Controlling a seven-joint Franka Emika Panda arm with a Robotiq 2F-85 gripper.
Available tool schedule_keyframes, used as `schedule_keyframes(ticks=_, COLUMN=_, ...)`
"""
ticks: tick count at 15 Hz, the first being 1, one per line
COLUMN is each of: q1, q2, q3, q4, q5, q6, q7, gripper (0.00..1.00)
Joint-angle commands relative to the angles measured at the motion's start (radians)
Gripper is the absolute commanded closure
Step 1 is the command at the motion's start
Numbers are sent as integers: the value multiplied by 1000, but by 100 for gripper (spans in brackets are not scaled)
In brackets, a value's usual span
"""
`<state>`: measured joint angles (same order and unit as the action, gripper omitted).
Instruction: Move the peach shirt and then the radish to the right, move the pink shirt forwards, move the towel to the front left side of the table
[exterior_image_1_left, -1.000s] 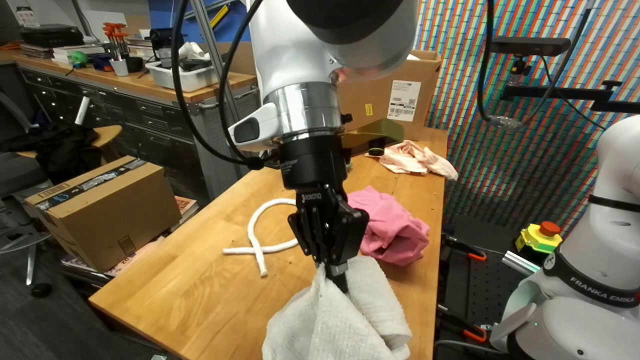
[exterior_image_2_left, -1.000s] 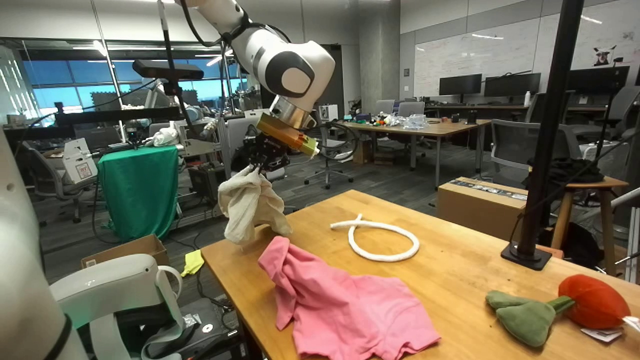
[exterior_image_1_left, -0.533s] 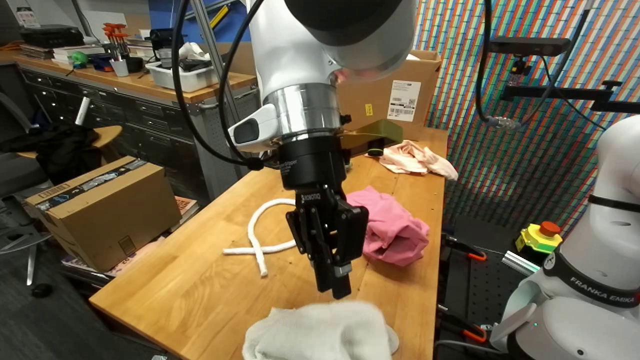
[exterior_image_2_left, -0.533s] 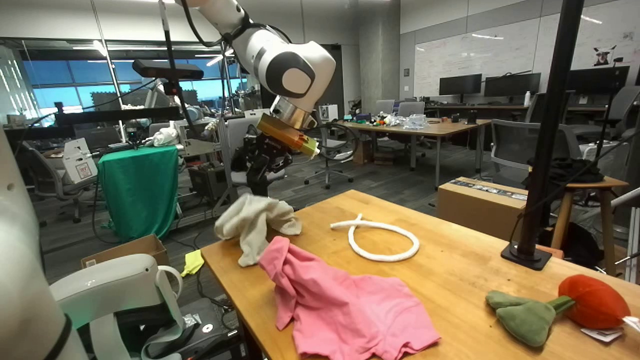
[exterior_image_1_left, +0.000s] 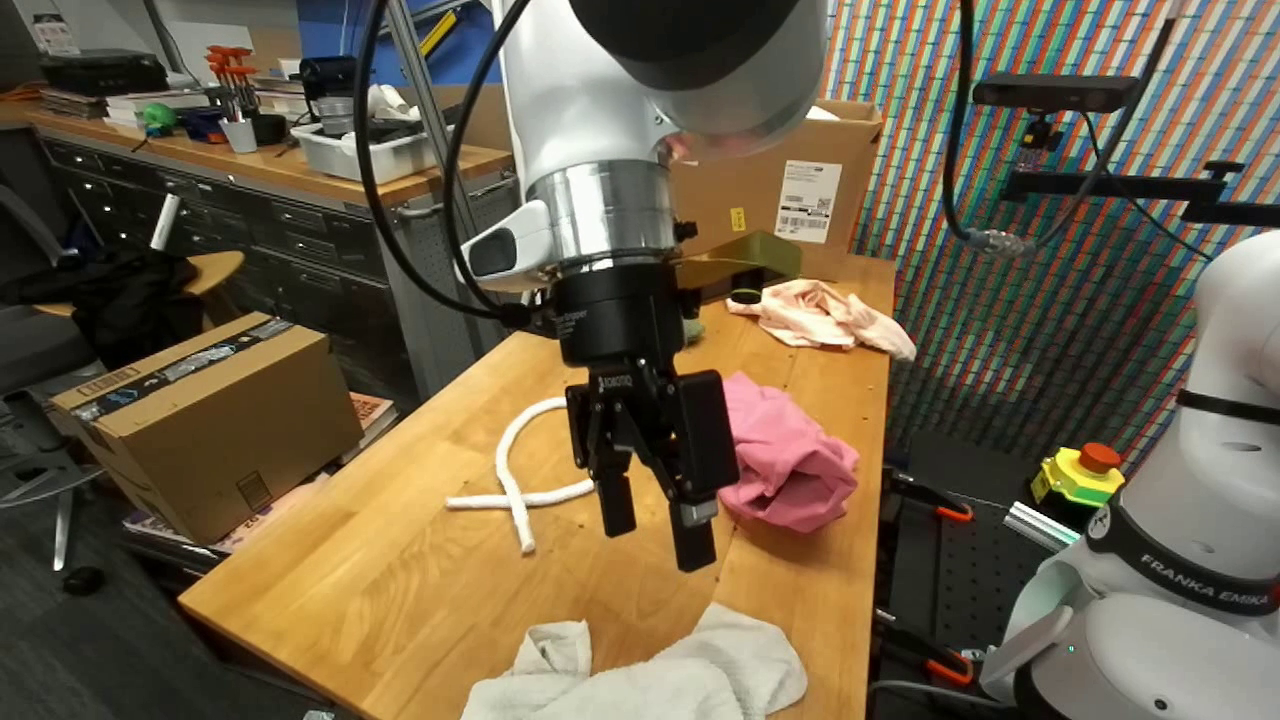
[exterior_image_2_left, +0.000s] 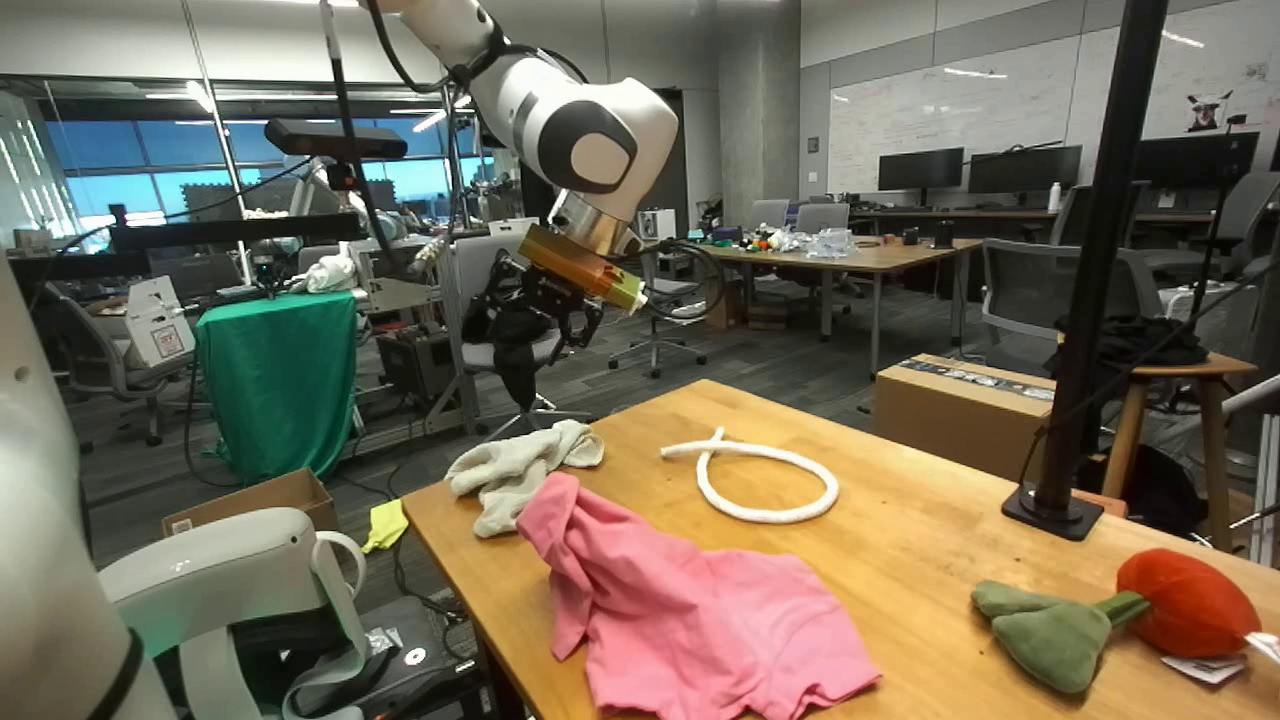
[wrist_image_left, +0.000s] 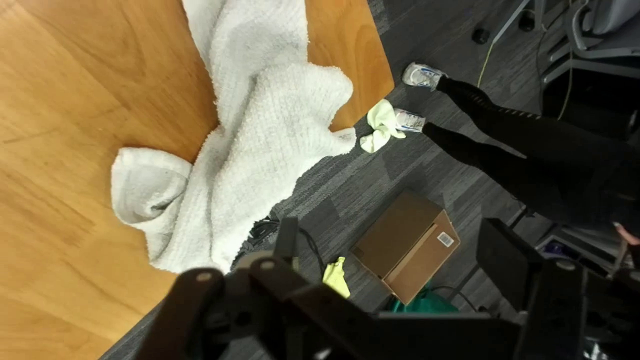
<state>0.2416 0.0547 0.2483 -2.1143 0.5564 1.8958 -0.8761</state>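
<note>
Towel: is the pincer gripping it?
No, in an exterior view the pincer hangs open, clear of the towel, with tabletop showing between them.

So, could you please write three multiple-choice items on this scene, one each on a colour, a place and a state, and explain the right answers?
1. What colour are the leaves of the radish?
A) Purple
B) Green
C) White

2. Where is the towel?
A) On the table, by its edge
B) Under the table
C) Wrapped around the radish

3. How does the gripper stand?
A) Shut on the towel
B) Shut on the radish
C) Open, holding nothing

Right letters:
1: B, since the leaves look green in an exterior view.
2: A, since the wrist view shows the towel spread on the wood at the edge.
3: C, since its fingers stand apart with nothing between them.
</note>
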Motion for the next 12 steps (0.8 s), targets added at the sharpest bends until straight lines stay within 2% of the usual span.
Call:
schedule_keyframes(ticks=1, q1=2, q2=-6, q3=1, q4=15, q5=-116, q6=50, q7=98, gripper=0)
schedule_keyframes(ticks=4, q1=-1, q2=-12, q3=-6, q4=25, q5=-297, q6=109, q7=216, gripper=0)
schedule_keyframes(ticks=7, q1=-13, q2=-36, q3=-22, q4=47, q5=-457, q6=109, q7=348, gripper=0)
schedule_keyframes(ticks=9, q1=-23, q2=-76, q3=-35, q4=55, q5=-532, q6=96, q7=435, gripper=0)
schedule_keyframes(ticks=12, q1=-37, q2=-186, q3=-49, q4=19, q5=-585, q6=96, q7=554, gripper=0)
